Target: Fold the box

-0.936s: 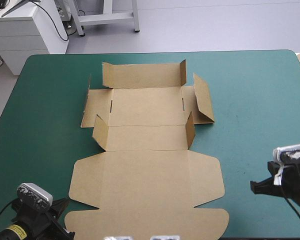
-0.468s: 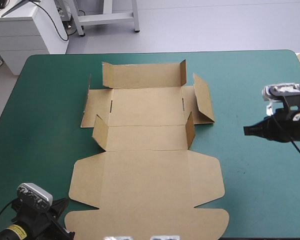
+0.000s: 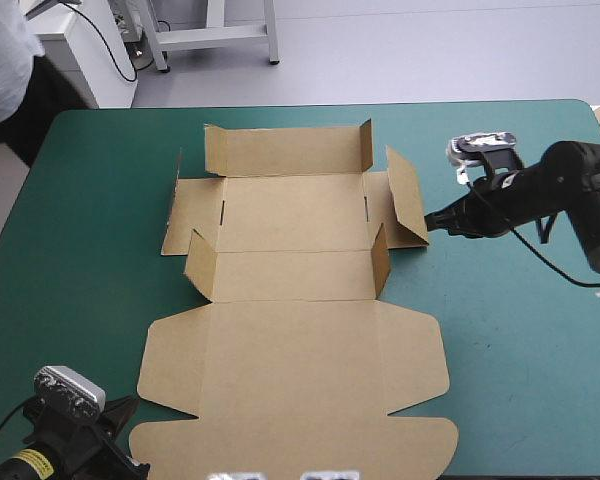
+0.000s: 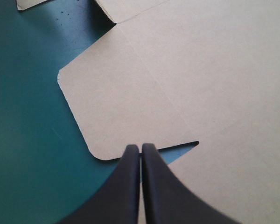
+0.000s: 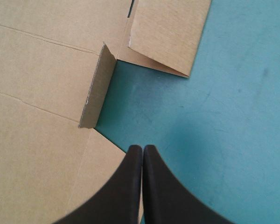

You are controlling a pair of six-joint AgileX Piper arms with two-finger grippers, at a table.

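Surface (image 3: 500, 350): one, under a teal-green cover, its far corners rounded.

Box (image 3: 295, 340): one cut sheet of brown board. It lay unfolded directly on the surface, at its middle, and reached from near the far edge to the near edge. The broad lid panel with rounded flaps lay flat at the near end, and the base panel lay flat beyond it. The far wall, both side walls and four short corner tabs stood raised or tilted.

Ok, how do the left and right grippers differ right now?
Position: the right gripper is over the table beside the right side flap of the box; the left gripper sits at the table's near left corner, by a rounded corner of the lid. Reach: the right arm is stretched forward, the left arm tucked back. Both are shut and hold nothing.
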